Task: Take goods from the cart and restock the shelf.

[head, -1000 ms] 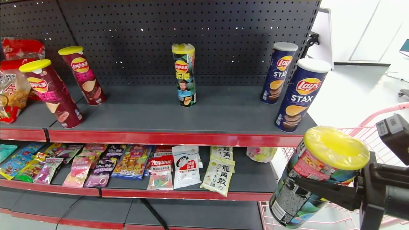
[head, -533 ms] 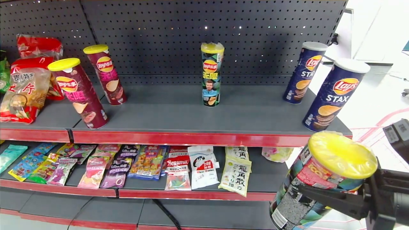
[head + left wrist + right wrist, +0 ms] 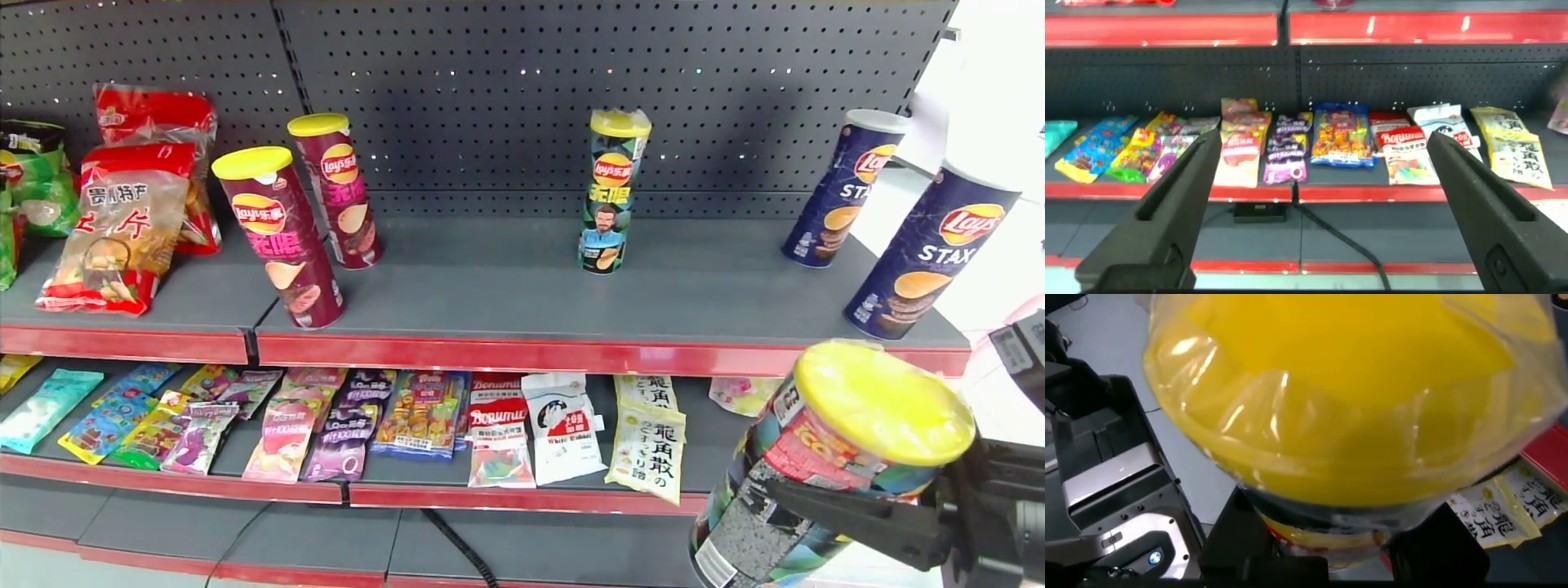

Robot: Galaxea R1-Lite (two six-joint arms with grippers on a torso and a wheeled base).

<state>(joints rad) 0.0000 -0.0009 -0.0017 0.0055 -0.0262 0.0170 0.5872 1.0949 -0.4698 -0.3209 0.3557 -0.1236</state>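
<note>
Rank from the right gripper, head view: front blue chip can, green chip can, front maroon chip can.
1. Front blue chip can, shelf's right end, nearest the right gripper.
2. Green chip can, mid-shelf, toward the back.
3. Front maroon chip can, shelf's left part.

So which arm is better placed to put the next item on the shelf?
Right. The right hand is shut on the yellow-lidded chip can, held in front of the right end of the upper shelf. The left hand is open and empty, facing the snack bags lower down.
</note>
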